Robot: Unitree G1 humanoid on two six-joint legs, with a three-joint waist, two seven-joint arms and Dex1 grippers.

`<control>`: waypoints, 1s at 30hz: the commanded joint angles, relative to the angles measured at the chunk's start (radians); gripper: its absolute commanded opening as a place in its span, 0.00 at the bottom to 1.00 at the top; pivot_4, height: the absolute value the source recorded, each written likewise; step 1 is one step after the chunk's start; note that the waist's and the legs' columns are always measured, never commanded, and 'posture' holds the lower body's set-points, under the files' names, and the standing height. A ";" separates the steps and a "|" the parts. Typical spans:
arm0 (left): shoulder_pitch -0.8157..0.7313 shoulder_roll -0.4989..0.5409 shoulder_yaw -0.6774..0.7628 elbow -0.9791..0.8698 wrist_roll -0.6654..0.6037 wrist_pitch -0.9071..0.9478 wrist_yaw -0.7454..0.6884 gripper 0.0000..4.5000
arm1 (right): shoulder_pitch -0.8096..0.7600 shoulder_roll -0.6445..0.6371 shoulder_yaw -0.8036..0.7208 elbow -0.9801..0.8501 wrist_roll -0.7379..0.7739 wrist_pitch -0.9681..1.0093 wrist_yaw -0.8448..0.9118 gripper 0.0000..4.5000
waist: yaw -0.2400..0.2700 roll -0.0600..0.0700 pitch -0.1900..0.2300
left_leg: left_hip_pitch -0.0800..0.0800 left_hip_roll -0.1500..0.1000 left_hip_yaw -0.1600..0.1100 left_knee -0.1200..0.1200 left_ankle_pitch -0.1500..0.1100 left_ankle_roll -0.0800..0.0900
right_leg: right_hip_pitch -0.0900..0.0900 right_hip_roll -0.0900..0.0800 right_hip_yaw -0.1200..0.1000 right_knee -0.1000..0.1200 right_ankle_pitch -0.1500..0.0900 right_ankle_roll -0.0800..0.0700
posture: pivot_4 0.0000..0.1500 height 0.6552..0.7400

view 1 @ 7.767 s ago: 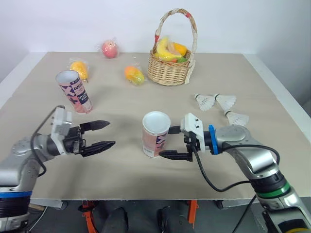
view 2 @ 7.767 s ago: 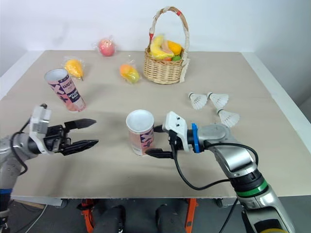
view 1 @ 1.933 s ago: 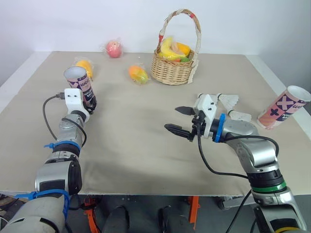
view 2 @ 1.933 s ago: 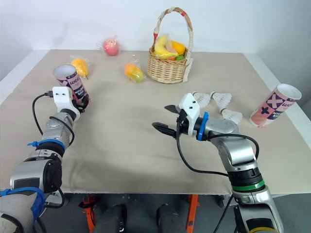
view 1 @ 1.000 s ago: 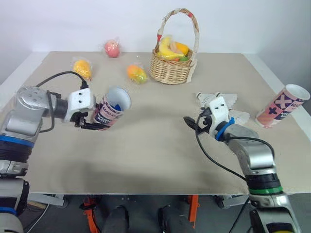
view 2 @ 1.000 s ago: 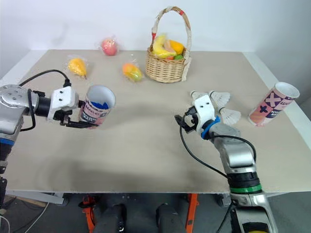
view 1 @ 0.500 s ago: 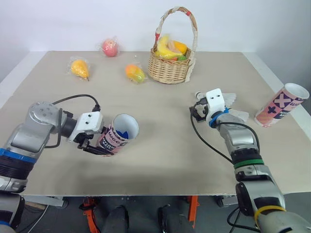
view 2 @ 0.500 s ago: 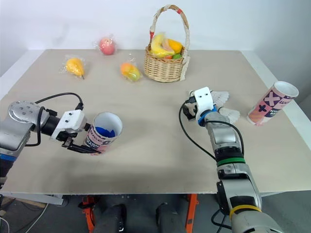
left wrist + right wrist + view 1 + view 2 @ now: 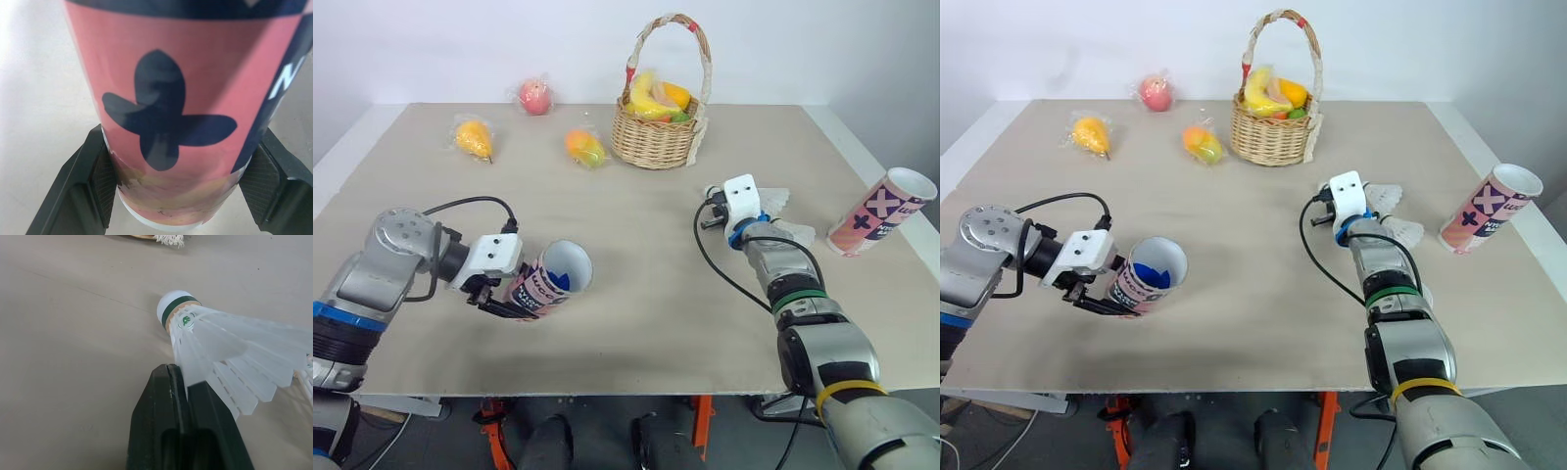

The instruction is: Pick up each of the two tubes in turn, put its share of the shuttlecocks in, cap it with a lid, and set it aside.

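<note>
A pink tube (image 9: 548, 285) with dark lettering tilts low over the table's front left, its open mouth turned up and a blue thing inside. My left gripper (image 9: 181, 188) is shut on it, one finger on each side. The second pink tube (image 9: 882, 212) stands at the table's right edge. Several white shuttlecocks (image 9: 790, 233) lie right of centre. My right gripper (image 9: 183, 374) is among them, its fingers pressed together on the feather edge of one shuttlecock (image 9: 220, 347), which lies on the table with its green-banded cork pointing away.
A wicker basket (image 9: 658, 145) with fruit stands at the back centre. A wrapped apple (image 9: 534, 96) and two wrapped yellow-orange fruits (image 9: 473, 137) (image 9: 584, 147) lie at the back left. Bare table stretches between my two grippers.
My left arm carried the tube from the back left towards the front centre-left. My right gripper reached the shuttlecocks and shut on one.
</note>
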 commanded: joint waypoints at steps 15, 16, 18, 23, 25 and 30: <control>0.033 -0.037 -0.069 0.019 0.055 -0.066 -0.009 0.71 | 0.457 -0.409 0.005 -1.423 0.425 0.302 0.761 0.01 | 0.012 0.013 -0.006 | 0.007 -0.001 -0.001 0.002 -0.004 0.005 | 0.008 -0.001 -0.001 0.000 -0.007 0.008 | 1.00 1.00; 0.027 -0.042 -0.071 0.030 0.061 -0.073 -0.006 0.71 | 0.452 -0.435 0.022 -1.461 0.429 0.303 0.794 0.01 | 0.011 0.013 -0.006 | 0.010 -0.001 -0.001 0.002 -0.004 0.005 | 0.010 -0.001 -0.001 0.000 -0.006 0.007 | 1.00 1.00; 0.015 -0.051 -0.074 0.050 0.069 -0.084 -0.005 0.71 | 0.421 -0.448 0.063 -1.497 0.421 0.309 0.821 0.01 | 0.009 0.013 -0.006 | 0.016 0.000 0.000 0.002 -0.004 0.005 | 0.016 -0.001 -0.001 0.000 -0.008 0.004 | 1.00 1.00; -0.006 -0.072 -0.074 0.081 0.080 -0.094 -0.013 0.71 | 0.316 -0.421 0.216 -1.495 0.311 0.277 0.851 0.01 | 0.007 0.014 -0.007 | 0.019 0.000 0.002 0.003 -0.002 0.006 | 0.018 -0.001 0.000 0.000 -0.009 0.000 | 1.00 1.00; -0.011 -0.076 -0.074 0.086 0.082 -0.097 -0.014 0.71 | 0.292 -0.405 0.242 -1.485 0.291 0.269 0.855 0.01 | 0.009 0.013 -0.007 | 0.019 0.000 0.002 0.004 -0.002 0.007 | 0.018 -0.002 0.000 0.000 -0.009 0.000 | 1.00 1.00; -0.021 -0.087 -0.071 0.094 0.083 -0.091 -0.010 0.71 | 0.234 -0.360 0.300 -1.458 0.249 0.238 0.889 0.01 | 0.015 0.013 -0.007 | 0.017 0.000 0.004 0.003 -0.002 0.006 | 0.017 -0.002 0.001 0.000 -0.008 0.002 | 1.00 1.00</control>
